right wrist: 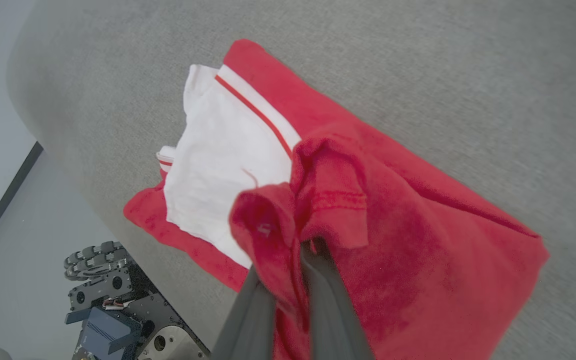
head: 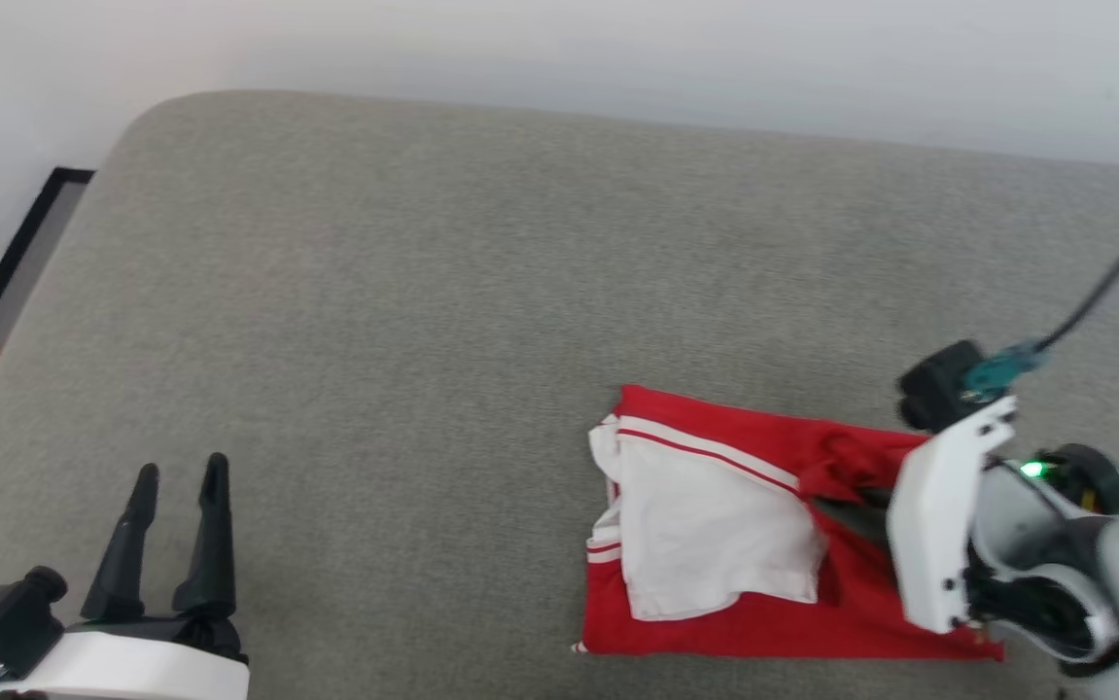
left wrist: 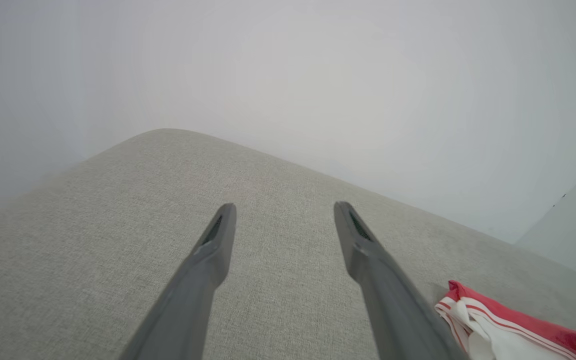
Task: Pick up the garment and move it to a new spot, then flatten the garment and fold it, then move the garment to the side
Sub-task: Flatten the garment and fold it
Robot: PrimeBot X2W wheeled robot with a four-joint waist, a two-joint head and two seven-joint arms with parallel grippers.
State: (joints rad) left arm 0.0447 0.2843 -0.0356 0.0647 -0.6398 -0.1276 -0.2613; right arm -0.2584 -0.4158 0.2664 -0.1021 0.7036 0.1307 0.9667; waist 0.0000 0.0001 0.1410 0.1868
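1. Your left gripper (head: 182, 467) is hovering over the grey woven cushion (head: 403, 292), fingers apart.
2. The soft bright-red, white-panelled garment (head: 715, 506) is lying folded, right of centre.
3. Your right gripper (right wrist: 290, 295) is clamping a raised red fold, its white wrist shell (head: 938, 525) hiding that edge.

Prob. home-type rm: grey fabric cushion (head: 423, 292) w/ white wall (head: 617, 49), dark skirting (head: 19, 248) behind.
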